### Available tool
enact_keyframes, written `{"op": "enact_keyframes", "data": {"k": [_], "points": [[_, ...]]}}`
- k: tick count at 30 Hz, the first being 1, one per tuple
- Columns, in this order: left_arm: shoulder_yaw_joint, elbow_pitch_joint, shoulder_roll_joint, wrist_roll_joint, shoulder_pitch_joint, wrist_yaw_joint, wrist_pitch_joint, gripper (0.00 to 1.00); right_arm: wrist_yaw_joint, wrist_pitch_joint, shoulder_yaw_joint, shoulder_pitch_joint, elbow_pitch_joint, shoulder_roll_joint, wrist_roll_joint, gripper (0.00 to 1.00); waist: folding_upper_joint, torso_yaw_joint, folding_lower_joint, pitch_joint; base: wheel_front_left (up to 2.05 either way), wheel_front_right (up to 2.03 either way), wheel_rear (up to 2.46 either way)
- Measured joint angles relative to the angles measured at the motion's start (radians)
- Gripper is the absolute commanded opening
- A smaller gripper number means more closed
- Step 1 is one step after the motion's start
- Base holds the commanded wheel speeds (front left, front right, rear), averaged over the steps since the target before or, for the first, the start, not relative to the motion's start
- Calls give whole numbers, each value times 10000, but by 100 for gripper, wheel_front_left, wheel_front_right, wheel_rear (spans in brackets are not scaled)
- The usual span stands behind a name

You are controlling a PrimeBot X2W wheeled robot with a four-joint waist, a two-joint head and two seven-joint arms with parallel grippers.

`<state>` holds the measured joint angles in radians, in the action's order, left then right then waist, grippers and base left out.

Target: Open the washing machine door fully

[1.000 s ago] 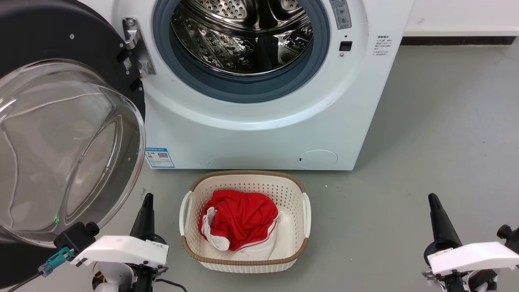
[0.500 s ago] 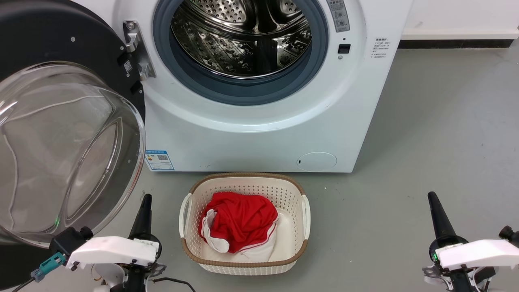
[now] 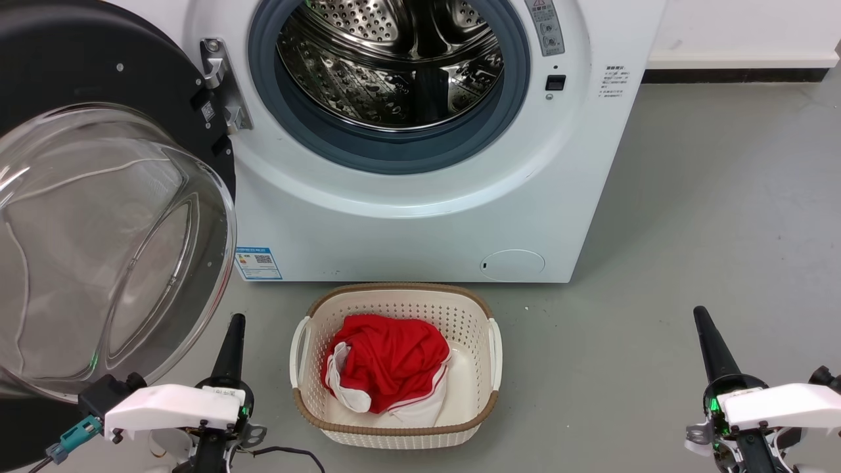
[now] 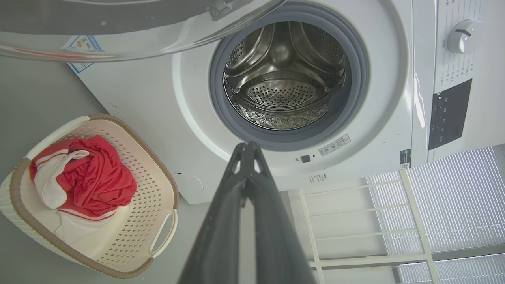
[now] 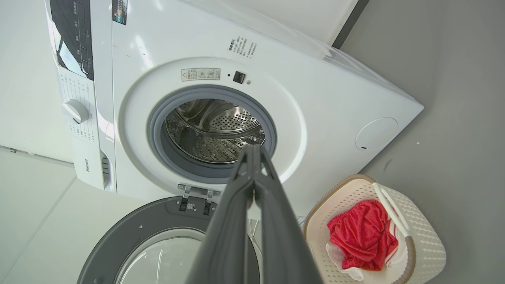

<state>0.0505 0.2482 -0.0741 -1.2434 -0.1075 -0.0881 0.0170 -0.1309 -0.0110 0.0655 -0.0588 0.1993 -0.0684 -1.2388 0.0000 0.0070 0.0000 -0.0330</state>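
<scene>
Grey floor (image 3: pixel 709 197) open right of washing machine (image 3: pixel 407 223); washing machine door (image 3: pixel 79 59) swung wide at left; laundry basket (image 3: pixel 394 290) between left gripper (image 3: pixel 236 320) and right gripper (image 3: pixel 700 314), both pressed together.

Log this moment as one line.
washing machine door: wide open, hinged left | left gripper: shut, empty, near door | right gripper: shut, empty | basket: red garment inside, before washing machine

Left gripper (image 3: pixel 236 325): low left in head view, dark taper pointing up-frame. Left wrist view: fingers (image 4: pixel 221 236) meet at tips, narrow slit lower down, nothing held. Right gripper (image 3: pixel 702 322): low right in head view, same upright pose; tips touching in right wrist view. White wrist housings (image 3: pixel 172 406) roughly level behind each. Grippers well apart.
</scene>
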Motion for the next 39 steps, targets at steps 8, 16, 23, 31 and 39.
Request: {"op": "enact_keyframes", "data": {"k": [8, 16, 23, 31, 39], "points": [[144, -6, 59, -698, 0, -84, 184, 0, 0, -165, 48, -44, 86, 0, -759, 0, 0, -12, 0, 49, 0, 0, 0], [238, -6, 104, -1354, 0, -146, 366, 0, 0, -309, 82, -166, 167, 0, -1457, 0, 0, -23, 0, 98, 0, 0, 0], [330, -6, 134, -1894, 0, -196, 508, 0, 0, -435, 121, -228, 238, 2, -2027, 0, 0, -33, 0, 140, 0, 0, 0], [447, -8, 169, -2481, 0, -268, 675, 0, 0, -571, 161, -254, 297, 4, -2646, 0, 0, -44, 0, 190, 0, 0, 0], [531, -8, 199, -3030, 0, -345, 805, 0, 2, -690, 199, -322, 362, 8, -3223, 0, 0, -56, 0, 238, 0, 0, 0]]}}
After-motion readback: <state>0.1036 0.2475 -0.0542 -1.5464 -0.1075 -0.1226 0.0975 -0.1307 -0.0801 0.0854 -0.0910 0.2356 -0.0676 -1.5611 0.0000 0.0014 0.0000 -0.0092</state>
